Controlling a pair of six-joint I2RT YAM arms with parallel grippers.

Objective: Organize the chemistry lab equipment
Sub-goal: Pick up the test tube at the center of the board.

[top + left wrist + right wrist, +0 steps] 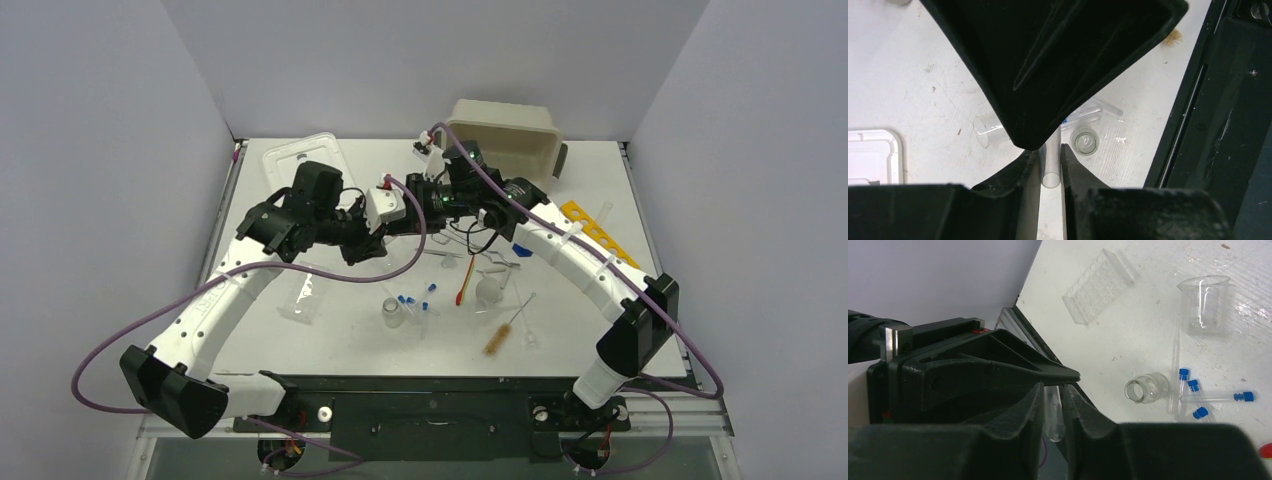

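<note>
One clear tube (1050,177) pinched at once by left pincer (1049,155) and right pincer (1053,392), above table (340,345).

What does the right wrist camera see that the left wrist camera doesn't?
Only the right wrist camera shows the clear well plate and the grey wall. Only the left wrist camera shows a corner of the white lid and the brush bristles. Both show the small glass vial with loose tubes beside it. Both also show a clear tube pinched in that arm's own gripper, the left gripper and the right gripper, with the other gripper close in front.
</note>
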